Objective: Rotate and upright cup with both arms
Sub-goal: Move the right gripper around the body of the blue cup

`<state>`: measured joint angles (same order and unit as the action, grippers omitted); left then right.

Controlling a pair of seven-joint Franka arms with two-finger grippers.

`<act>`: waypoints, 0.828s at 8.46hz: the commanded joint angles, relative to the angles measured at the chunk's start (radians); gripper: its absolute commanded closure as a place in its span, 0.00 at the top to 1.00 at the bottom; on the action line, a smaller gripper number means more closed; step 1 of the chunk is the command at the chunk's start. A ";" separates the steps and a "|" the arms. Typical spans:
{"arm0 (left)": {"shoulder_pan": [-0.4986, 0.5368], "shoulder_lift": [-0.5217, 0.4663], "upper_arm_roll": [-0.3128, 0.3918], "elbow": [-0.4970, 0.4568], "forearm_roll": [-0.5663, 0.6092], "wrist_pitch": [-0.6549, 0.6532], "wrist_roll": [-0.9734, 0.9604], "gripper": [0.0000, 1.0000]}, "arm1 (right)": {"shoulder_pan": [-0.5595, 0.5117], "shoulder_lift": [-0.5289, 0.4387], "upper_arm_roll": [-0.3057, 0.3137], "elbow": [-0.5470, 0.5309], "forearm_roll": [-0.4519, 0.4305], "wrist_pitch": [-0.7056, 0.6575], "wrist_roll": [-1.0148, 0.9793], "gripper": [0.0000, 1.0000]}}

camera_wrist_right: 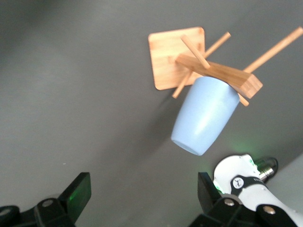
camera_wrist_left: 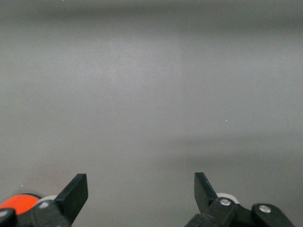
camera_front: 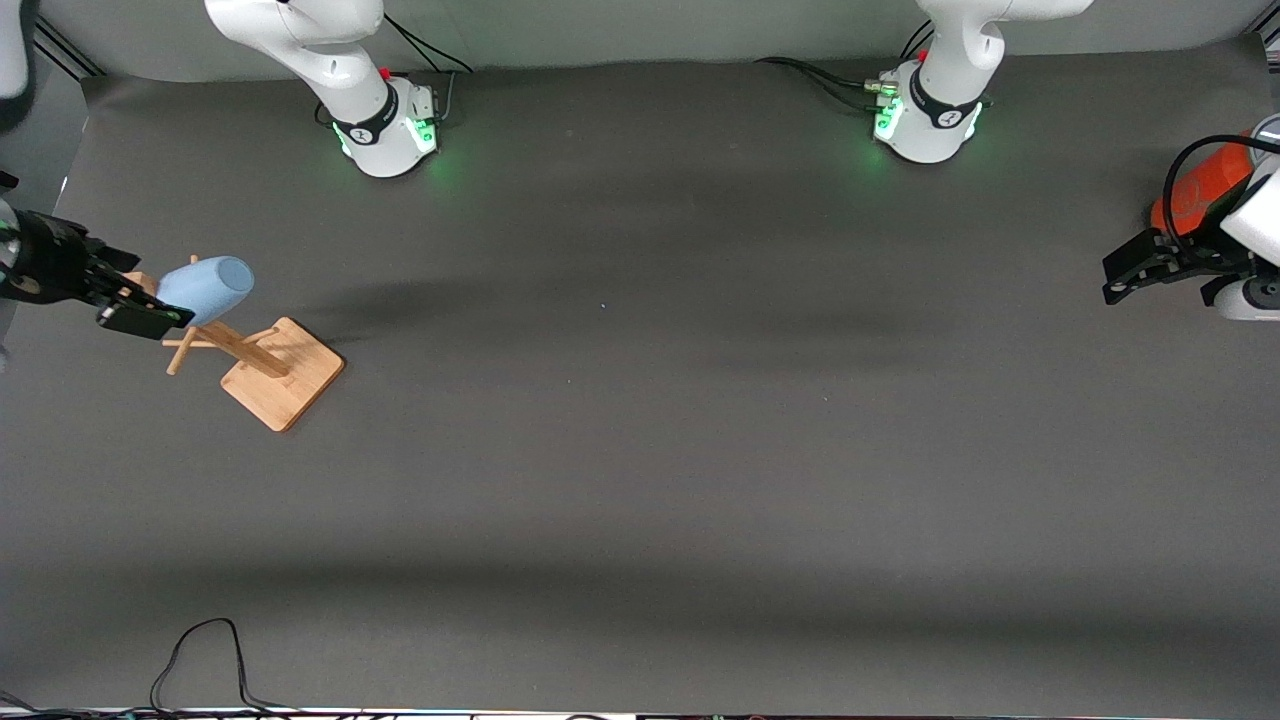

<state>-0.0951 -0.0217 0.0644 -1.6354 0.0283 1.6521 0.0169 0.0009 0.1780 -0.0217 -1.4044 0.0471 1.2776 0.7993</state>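
We see a bare dark table (camera_front: 640, 480) filling the low part of the front view, with only a thin black cable (camera_front: 200, 660) at the bottom left. Higher up, at the middle left, stands a small wooden rack (camera_front: 262, 368) on a flat square foot. The blue cup (camera_front: 206, 289) hangs on one of its pegs, mouth on the peg and round bottom poking up and out, so we think it must come off and be turned before it can stand. The right gripper (camera_front: 135, 305) is still some way above the cup, fingers wide apart and holding nothing; the pegs may snag it. At the middle right edge the left gripper (camera_front: 1135, 270) waits, also open and empty, well apart from the cup.
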 commanded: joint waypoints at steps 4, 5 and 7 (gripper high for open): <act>0.000 0.002 0.002 0.020 0.010 -0.020 0.008 1.00 | 0.004 -0.155 -0.089 -0.379 0.020 0.051 0.021 1.00; 0.000 0.002 0.002 0.020 0.010 -0.021 0.008 1.00 | 0.005 -0.194 -0.099 -0.462 0.020 0.107 0.021 1.00; 0.000 0.002 0.002 0.019 0.009 -0.021 0.006 1.00 | 0.007 -0.203 -0.101 -0.522 0.022 0.176 0.023 1.00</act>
<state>-0.0950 -0.0217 0.0653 -1.6348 0.0283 1.6507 0.0169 0.0009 0.0177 -0.1186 -1.8626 0.0529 1.4064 0.8065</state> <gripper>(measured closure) 0.000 0.000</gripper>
